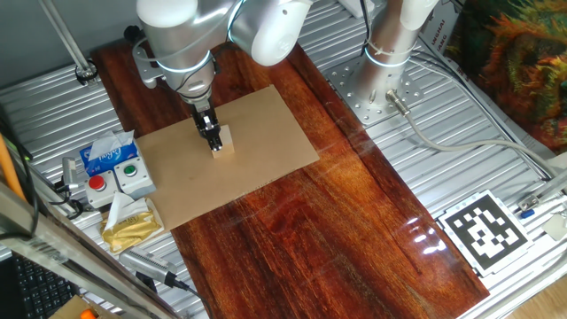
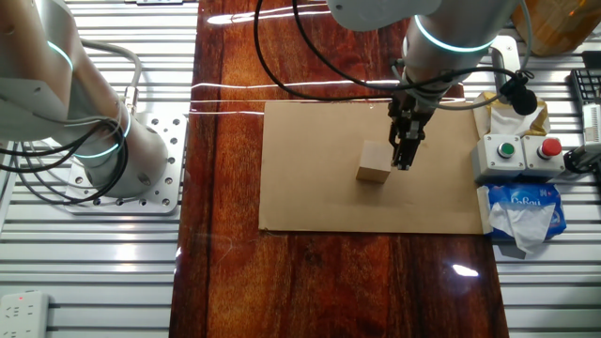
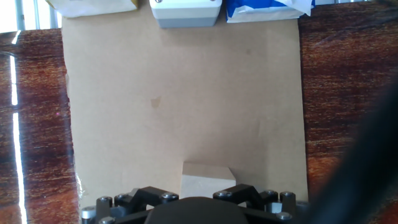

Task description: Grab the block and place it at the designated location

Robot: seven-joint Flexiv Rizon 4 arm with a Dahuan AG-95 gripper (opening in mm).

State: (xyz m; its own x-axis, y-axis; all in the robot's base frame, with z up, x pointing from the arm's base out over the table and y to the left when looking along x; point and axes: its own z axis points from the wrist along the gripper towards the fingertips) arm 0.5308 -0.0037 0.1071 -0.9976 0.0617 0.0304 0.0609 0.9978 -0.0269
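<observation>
The block [image 2: 373,161], a small pale wooden cube, rests on the light-brown cardboard sheet [image 2: 310,188] near its middle. My gripper [image 2: 405,161] points straight down with its dark fingers in the air above the block. From the opposite side the gripper [image 1: 215,144] overlaps the left part of the block [image 1: 224,139]. In the hand view the block [image 3: 207,179] shows at the bottom centre, just above the hand's dark body [image 3: 196,213]; the fingertips are hidden there. No black dot shows on the sheet. The gap between the fingers cannot be made out.
A white box with red and green buttons [image 2: 519,155], a blue tissue pack [image 2: 526,208] and a yellow wrapper [image 1: 133,226] lie beside the sheet. A black-and-white tag [image 1: 485,230] lies at the table's far end. A second arm's base [image 2: 122,160] stands on the metal plate.
</observation>
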